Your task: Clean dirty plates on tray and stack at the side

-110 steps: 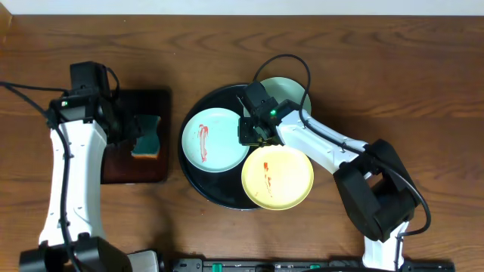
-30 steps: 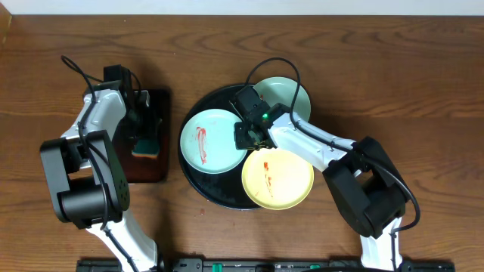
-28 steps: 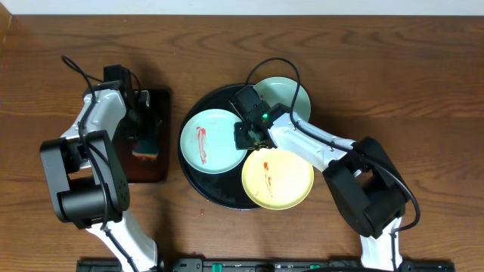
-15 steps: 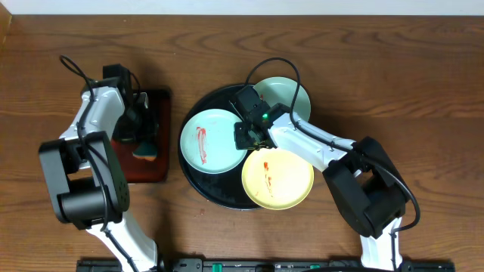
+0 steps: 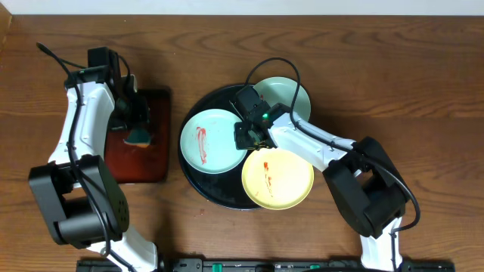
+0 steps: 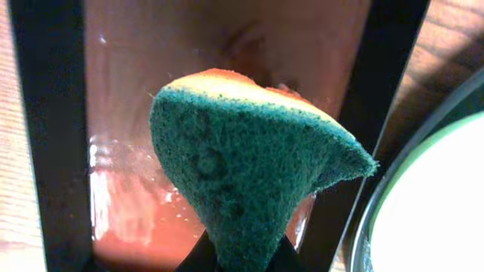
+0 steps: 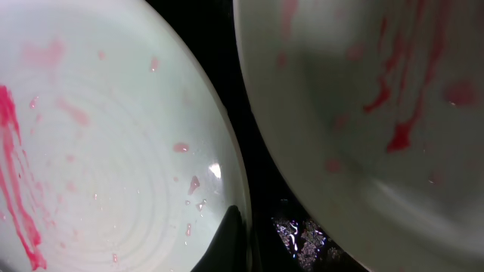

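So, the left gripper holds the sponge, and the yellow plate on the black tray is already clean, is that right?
Not quite: the yellow plate is not clean; the overhead view shows a red smear on it. The rest stands: the left gripper holds the sponge, and that plate lies on the black tray.

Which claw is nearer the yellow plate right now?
Right. The right claw sits just off the yellow plate's upper-left rim; the left claw is far away over the small tray, holding the sponge.

Three plates (image 5: pixel 212 140) are here: two mint, one yellow. There is one round black tray (image 5: pixel 215 189), one rectangular tray (image 5: pixel 136 162) and one sponge (image 5: pixel 138 136).
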